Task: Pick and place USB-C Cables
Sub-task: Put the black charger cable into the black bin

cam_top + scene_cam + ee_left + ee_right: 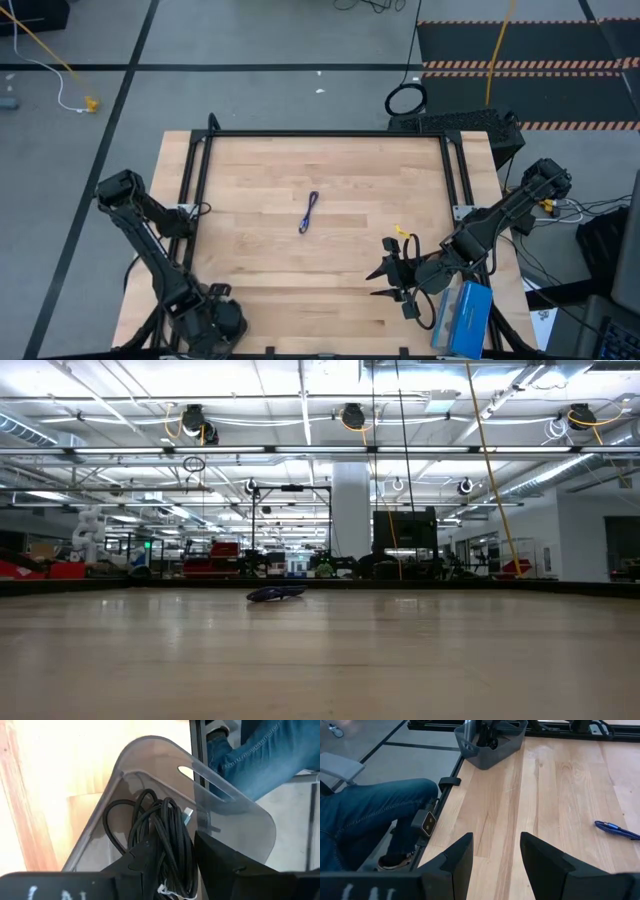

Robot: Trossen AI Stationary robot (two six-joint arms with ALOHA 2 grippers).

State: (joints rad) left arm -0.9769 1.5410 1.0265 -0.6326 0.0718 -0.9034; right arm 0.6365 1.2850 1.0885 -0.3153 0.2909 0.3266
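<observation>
One purple-blue cable (309,212) lies mid-table, well apart from both arms. Left gripper (187,855) hangs in the grey bin (235,815) by the black cable bundle (160,835) — can't tell whether it grips. Right gripper (496,851) spread, empty — should approach low, straddling the strand. Bare wood tabletop (330,290); a person's jeans (365,815) beside the table edge.

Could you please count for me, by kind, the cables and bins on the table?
Purple-blue cable: 1
Black cable bundle, lying in the bin (its separate cables cannot be told apart): 1
Grey bin: 1
Total: 3
</observation>
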